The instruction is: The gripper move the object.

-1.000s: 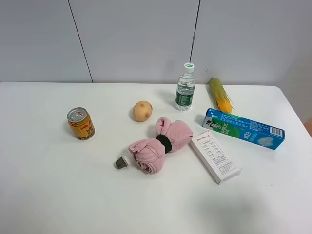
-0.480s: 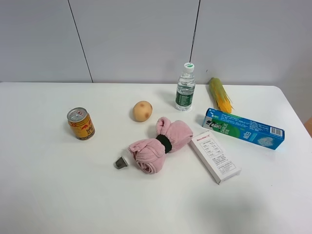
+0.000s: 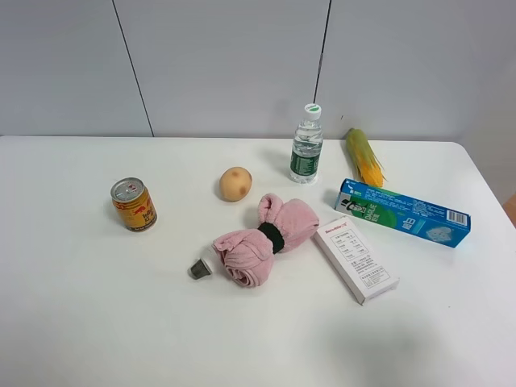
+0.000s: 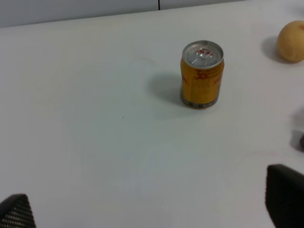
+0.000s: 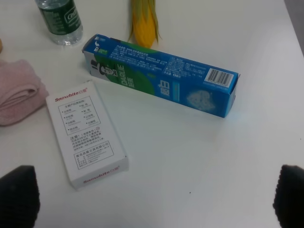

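Note:
The pink rolled towel (image 3: 244, 251), cinched in the middle by a black band, lies at the table's centre, between a potato and a white box. One end of it also shows in the right wrist view (image 5: 16, 92). Neither arm shows in the exterior high view. My left gripper (image 4: 151, 204) is open and empty, its black fingertips (image 4: 285, 197) wide apart over bare table near the can. My right gripper (image 5: 154, 192) is open and empty, its fingertips (image 5: 19, 190) wide apart over the table near the white box, to the right of the towel.
A yellow can (image 3: 134, 205) stands at the left. A potato (image 3: 235, 184), a water bottle (image 3: 306, 147) and a corn cob (image 3: 364, 156) are behind the towel. A blue toothpaste box (image 3: 403, 213) and a white box (image 3: 355, 259) lie right. A small gray cap (image 3: 199, 268) lies to its left.

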